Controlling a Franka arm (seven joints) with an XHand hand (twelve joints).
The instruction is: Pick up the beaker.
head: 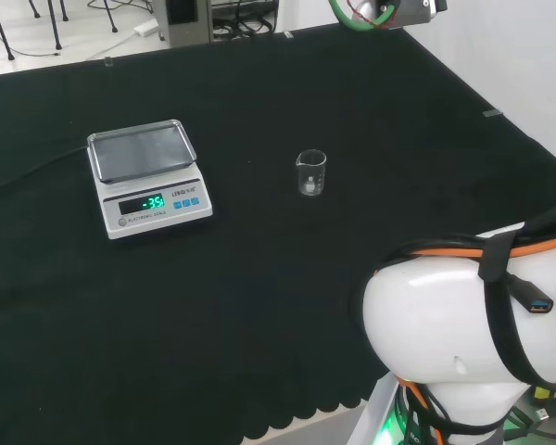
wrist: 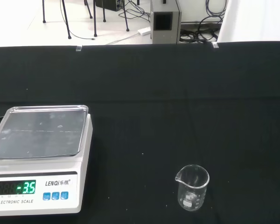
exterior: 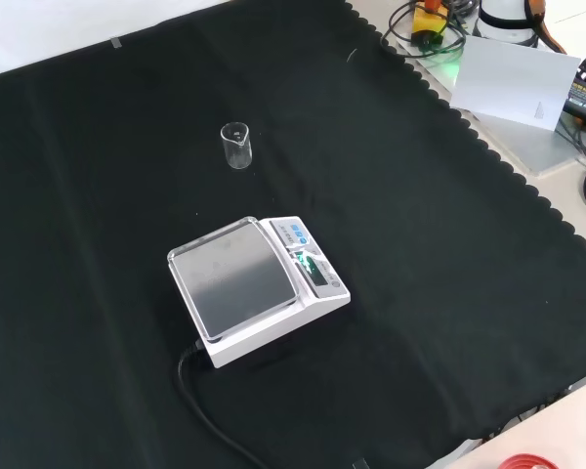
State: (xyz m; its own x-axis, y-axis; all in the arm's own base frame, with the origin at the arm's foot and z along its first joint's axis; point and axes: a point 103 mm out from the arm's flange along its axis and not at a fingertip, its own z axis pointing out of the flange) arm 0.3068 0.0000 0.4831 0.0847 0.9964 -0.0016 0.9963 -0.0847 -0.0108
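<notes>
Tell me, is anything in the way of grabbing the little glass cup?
Nothing visible is. The beaker stands upright alone on the black cloth, with bare cloth all around it. The scale sits well apart, to its left in the head view.

Scale (wrist: 37,158) clipped at the wrist view's edge. Its cable (exterior: 210,410) runs off the front view's bottom. Can't tell if the beaker (head: 310,172) holds anything.
</notes>
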